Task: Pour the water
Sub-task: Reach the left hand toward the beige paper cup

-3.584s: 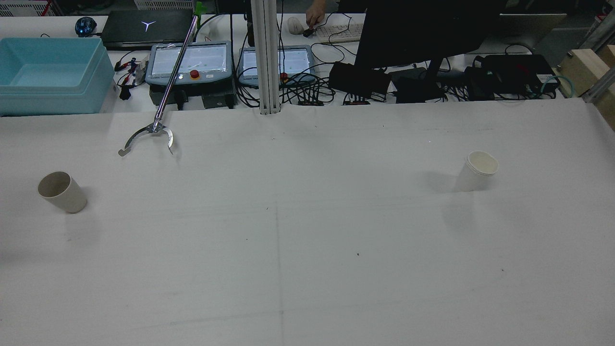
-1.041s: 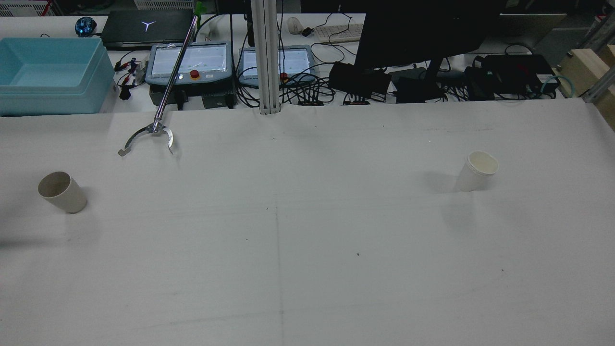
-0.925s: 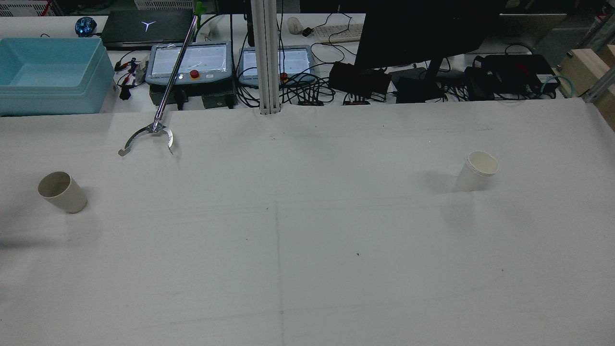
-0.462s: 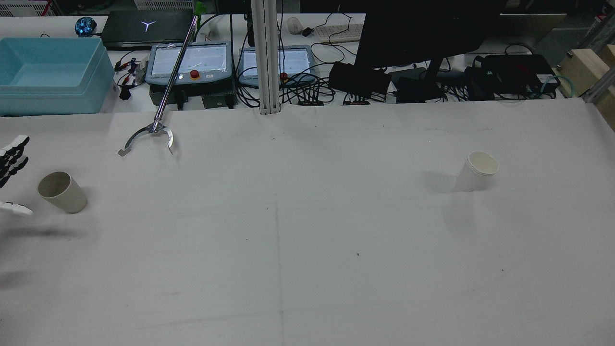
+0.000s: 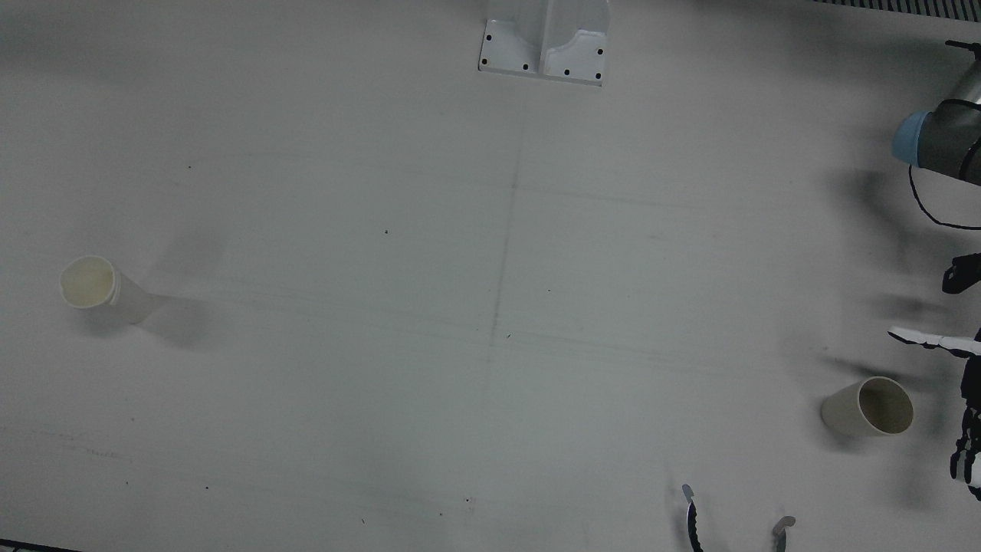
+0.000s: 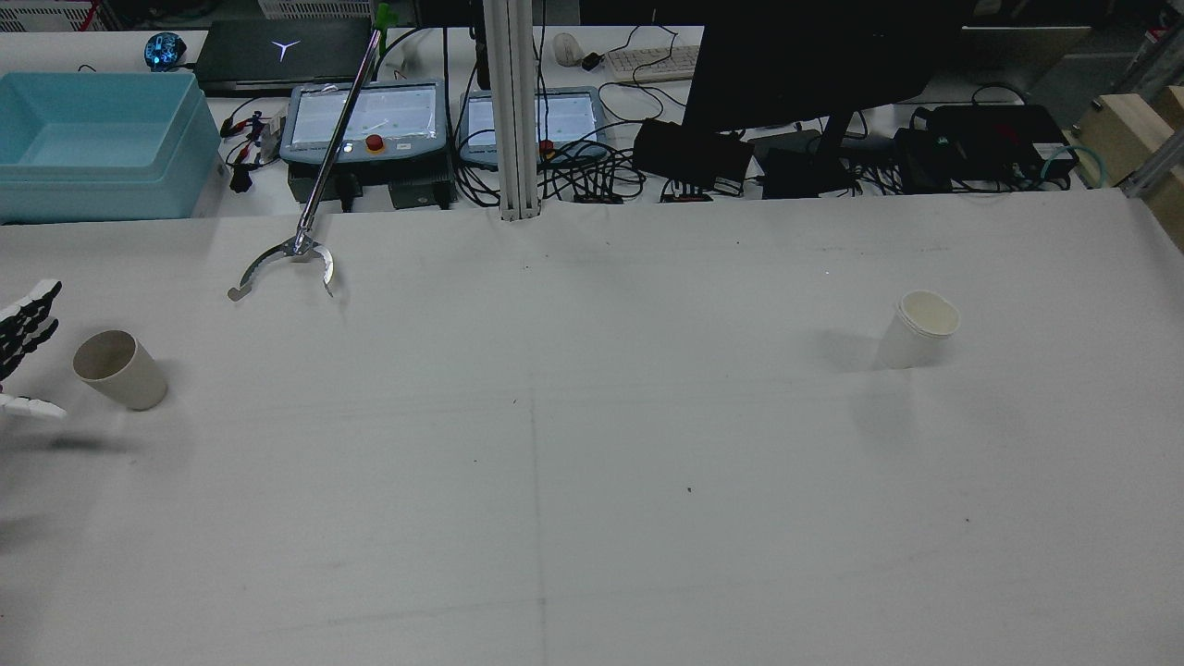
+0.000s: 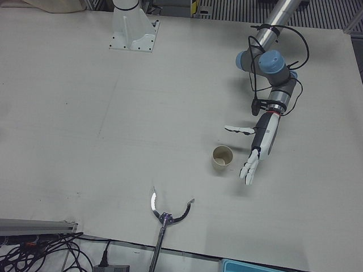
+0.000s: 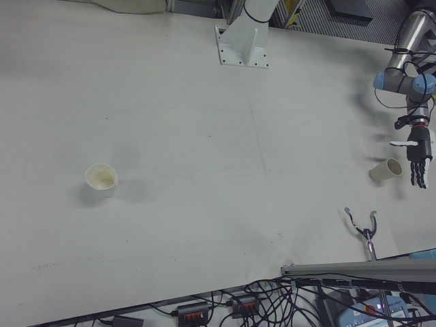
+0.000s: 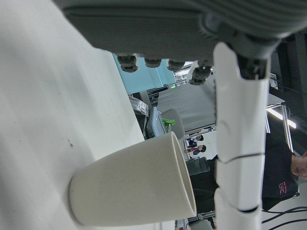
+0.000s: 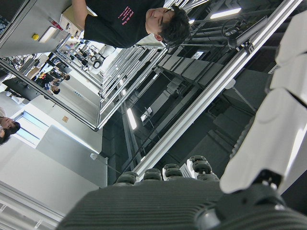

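Note:
A beige cup (image 6: 118, 370) stands upright at the table's left side in the rear view; it also shows as the beige cup (image 5: 870, 408), (image 7: 222, 158), (image 8: 385, 169). My left hand (image 6: 23, 347) is open right beside it, thumb on one side and fingers on the other, not touching. In the left-front view the left hand (image 7: 258, 150) flanks the cup. The left hand view shows the cup (image 9: 134, 187) close between my fingers (image 9: 240, 143). A white paper cup (image 6: 916, 330) stands far off on the right half. My right hand (image 10: 158, 206) shows only in its own view, holding nothing.
A metal reacher tool (image 6: 287, 264) lies on the table beyond the beige cup. Behind the table's far edge are a blue bin (image 6: 92, 139), two teach pendants (image 6: 365, 120) and cables. A pedestal plate (image 5: 546, 38) sits at the robot side. A person (image 10: 129, 19) stands nearby.
My left hand has come in from the rear view's left edge and now flanks the beige cup. Both cups stayed put. The person's hand at the keyboard is gone.

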Controlling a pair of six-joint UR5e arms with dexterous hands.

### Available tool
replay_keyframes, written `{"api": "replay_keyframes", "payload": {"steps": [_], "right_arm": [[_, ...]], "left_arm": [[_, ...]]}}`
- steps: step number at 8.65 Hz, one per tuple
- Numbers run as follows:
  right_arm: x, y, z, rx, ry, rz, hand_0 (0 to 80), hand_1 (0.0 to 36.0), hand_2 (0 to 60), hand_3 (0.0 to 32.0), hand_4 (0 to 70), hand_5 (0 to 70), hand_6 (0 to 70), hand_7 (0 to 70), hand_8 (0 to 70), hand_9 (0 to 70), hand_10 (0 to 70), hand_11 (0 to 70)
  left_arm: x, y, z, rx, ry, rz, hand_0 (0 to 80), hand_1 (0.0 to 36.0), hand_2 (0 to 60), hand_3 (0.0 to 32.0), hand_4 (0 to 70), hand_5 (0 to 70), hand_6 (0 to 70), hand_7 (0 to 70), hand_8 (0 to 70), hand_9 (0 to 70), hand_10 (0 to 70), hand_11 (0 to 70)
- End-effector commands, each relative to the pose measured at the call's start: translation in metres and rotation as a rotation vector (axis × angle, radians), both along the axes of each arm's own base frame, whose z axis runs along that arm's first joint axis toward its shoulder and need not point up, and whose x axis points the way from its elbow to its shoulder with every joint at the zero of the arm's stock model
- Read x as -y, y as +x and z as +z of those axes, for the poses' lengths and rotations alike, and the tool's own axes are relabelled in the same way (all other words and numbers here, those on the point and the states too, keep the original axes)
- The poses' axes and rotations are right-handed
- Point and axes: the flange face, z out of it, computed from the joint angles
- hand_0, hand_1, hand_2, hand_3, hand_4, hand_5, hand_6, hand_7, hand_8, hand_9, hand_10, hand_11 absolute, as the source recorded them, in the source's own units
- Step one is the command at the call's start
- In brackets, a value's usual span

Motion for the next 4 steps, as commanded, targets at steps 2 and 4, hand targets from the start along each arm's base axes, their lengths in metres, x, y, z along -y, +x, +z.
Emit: {"api": "replay_keyframes", "payload": {"steps": [2, 4], "right_arm": [[0.001, 0.0, 0.002, 0.001, -0.005, -0.001, 45.9, 11.8, 10.3, 0.0, 7.6, 0.0, 3.2, 4.8, 0.4, 2.9, 0.0, 0.1], [0.001, -0.001, 0.002, 0.001, -0.004, -0.001, 45.9, 11.8, 10.4, 0.0, 7.7, 0.0, 3.3, 4.8, 0.5, 3.1, 0.0, 0.3]], "left_arm": [[0.01, 0.002, 0.004, 0.032, 0.072, -0.063, 63.8, 19.6, 0.0, 2.6, 14.5, 0.0, 0.0, 1.8, 0.0, 0.0, 2.0, 5.8], [0.008, 0.002, 0.027, 0.047, 0.068, -0.062, 63.7, 19.4, 0.0, 3.8, 14.2, 0.0, 0.0, 1.6, 0.0, 0.0, 2.0, 5.7]]}}
